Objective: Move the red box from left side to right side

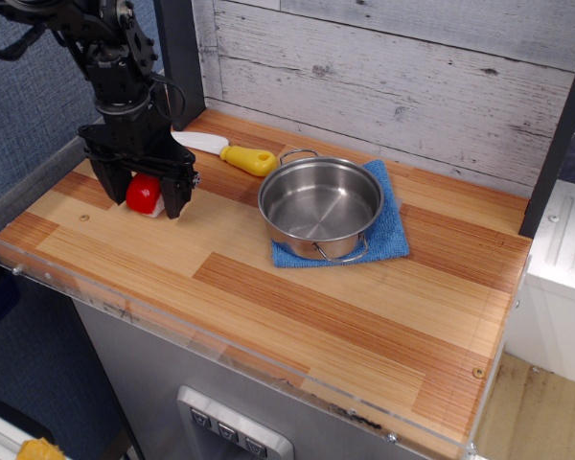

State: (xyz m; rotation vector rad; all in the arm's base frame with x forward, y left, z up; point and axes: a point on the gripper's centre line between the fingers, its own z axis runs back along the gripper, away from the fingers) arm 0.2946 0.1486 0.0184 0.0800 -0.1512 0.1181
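Note:
The red box, a small glossy red piece on a white base, rests on the wooden counter at the far left. My black gripper points straight down over it. One finger stands on its left side and the other finger on its right. The jaws are open, wider than the box, with a small gap showing on each side. Both fingertips reach down to about counter level.
A white toy knife with a yellow handle lies just behind the gripper. A steel pot stands on a blue cloth at mid-counter. A clear plastic rim edges the front and left. Bare wood stretches to the right of the pot.

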